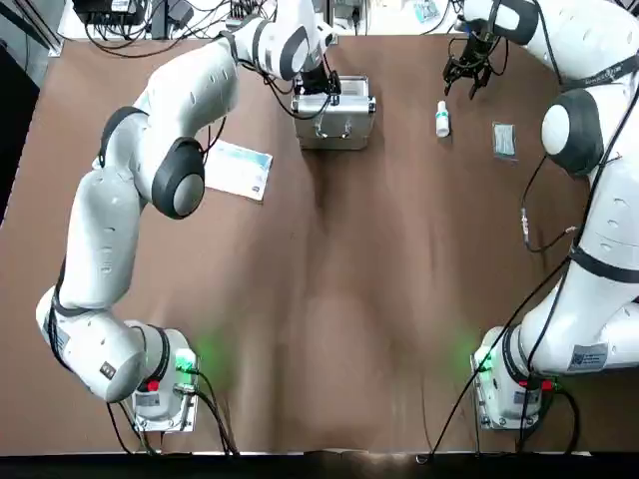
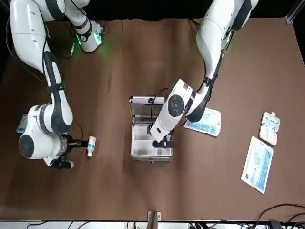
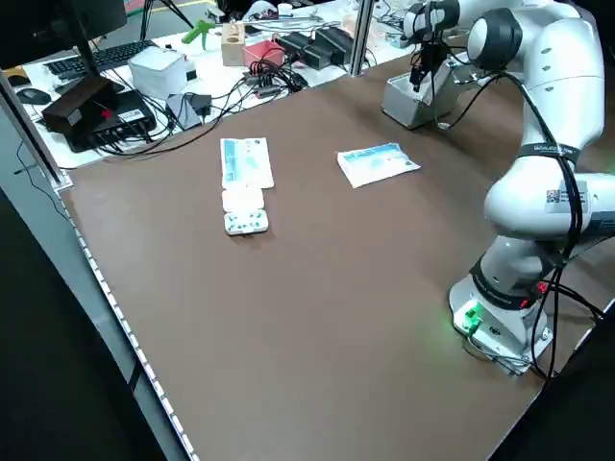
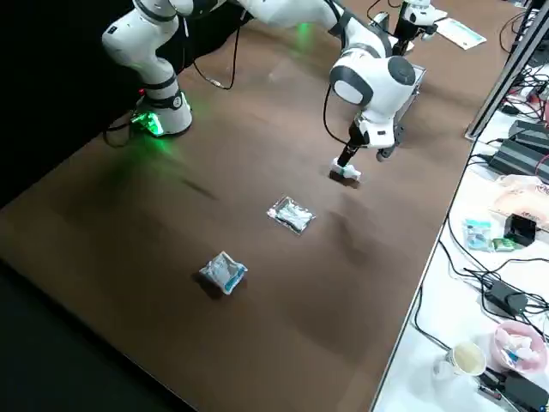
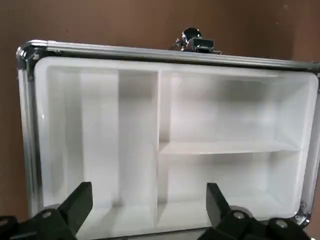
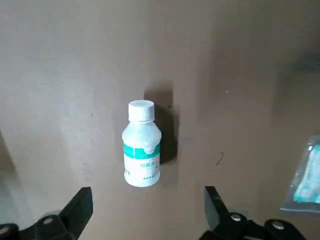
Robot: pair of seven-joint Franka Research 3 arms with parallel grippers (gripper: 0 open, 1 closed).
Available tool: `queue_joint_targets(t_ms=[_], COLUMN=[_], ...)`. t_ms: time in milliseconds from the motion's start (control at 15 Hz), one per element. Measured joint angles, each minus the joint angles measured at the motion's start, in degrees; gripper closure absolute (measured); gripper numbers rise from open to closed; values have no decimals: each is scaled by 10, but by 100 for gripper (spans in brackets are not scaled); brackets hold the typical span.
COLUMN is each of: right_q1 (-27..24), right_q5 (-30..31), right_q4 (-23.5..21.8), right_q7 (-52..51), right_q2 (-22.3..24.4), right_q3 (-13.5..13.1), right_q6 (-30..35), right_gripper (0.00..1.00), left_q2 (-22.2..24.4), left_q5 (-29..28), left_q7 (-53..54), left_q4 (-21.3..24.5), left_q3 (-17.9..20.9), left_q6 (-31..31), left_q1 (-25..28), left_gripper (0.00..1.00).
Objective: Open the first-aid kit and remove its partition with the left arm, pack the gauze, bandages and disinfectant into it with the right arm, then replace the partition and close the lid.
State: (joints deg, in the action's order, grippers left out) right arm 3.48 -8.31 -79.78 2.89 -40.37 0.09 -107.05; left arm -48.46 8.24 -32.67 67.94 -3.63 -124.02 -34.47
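Note:
The first-aid kit [image 1: 351,105] stands at the far middle of the table with its lid [image 2: 143,107] raised on the robot's side. The white partition [image 5: 165,145] sits inside it, filling the case [image 2: 138,150]. My left gripper [image 5: 150,192] hovers open just above the partition [image 2: 143,138], touching nothing. The disinfectant [image 6: 141,147] lies on its side on the table to the right of the kit [image 1: 442,119]. My right gripper [image 6: 148,195] hangs open above it [image 1: 467,75], holding nothing. A small clear packet [image 1: 504,140] lies further right.
A flat blue-white pack [image 1: 240,170] lies left of the kit. Another printed pack [image 2: 258,163] and a white blister block [image 2: 269,128] lie towards the table's left side. Two small wrapped packets [image 4: 292,215] [image 4: 223,273] lie on the right side.

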Motion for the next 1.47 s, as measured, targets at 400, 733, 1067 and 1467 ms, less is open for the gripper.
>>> queue_joint_targets(t_ms=[400,733,1067,1467], right_q1=[1,3,7,8], right_q5=[-3,-4,-4,-4], right_q4=[-4,-5,-5,-5], right_q7=[0,0,0,0], right_q2=[-27,-50,-65,-67], right_q3=[2,3,3,3], right_q6=[-6,-16,-20,-21], right_gripper=[1,1,1,2], left_q2=[-3,-13,-14,-14], left_q5=[0,-10,-28,-38], left_q7=[0,0,0,0], left_q4=[0,0,-2,-2], left_q3=[0,2,3,6], left_q6=[0,0,0,0], left_q1=[-4,-13,-16,-17], left_gripper=[0,1,11,62])
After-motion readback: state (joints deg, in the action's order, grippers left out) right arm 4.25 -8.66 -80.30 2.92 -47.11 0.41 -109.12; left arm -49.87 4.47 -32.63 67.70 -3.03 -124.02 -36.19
